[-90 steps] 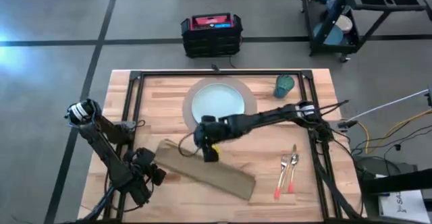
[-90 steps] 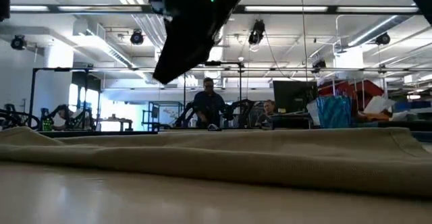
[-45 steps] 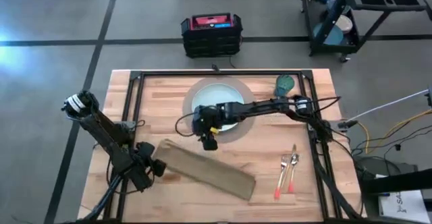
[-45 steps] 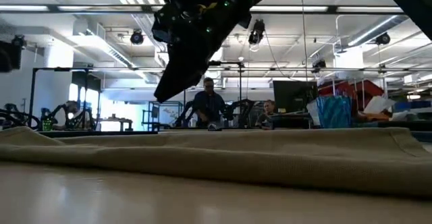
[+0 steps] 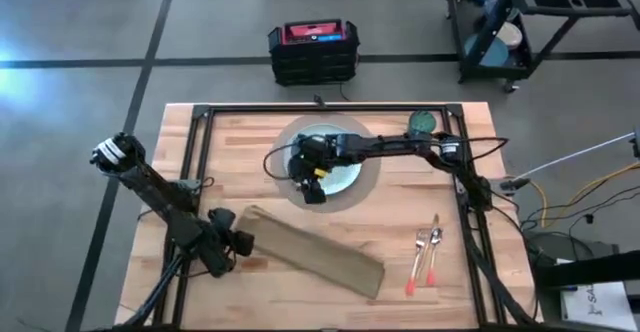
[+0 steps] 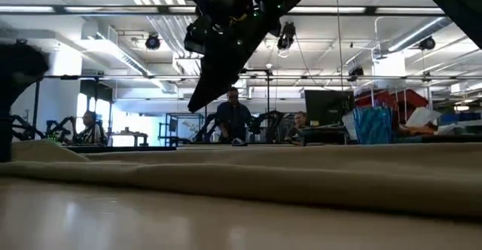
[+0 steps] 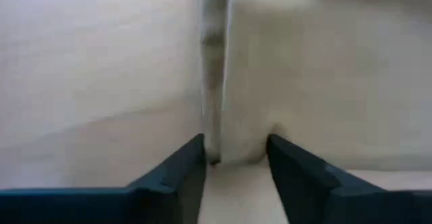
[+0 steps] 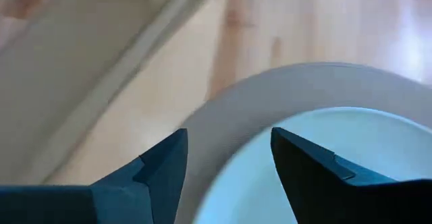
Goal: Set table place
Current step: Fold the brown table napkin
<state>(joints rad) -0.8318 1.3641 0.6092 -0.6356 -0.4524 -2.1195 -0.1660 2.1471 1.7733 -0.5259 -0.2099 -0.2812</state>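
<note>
High view: right gripper [image 5: 312, 184] over the near-left edge of the plate [image 5: 345, 177] on the mat [image 5: 372, 162]; left gripper [image 5: 243, 240] at the napkin [image 5: 315, 257] end; fork [image 5: 419, 260], knife [image 5: 433, 257], cup [image 5: 421, 122] right. Left wrist view: fingers [image 7: 182, 173] parted around a napkin fold. Right wrist view: fingers [image 8: 304, 163] spread, empty.
</note>
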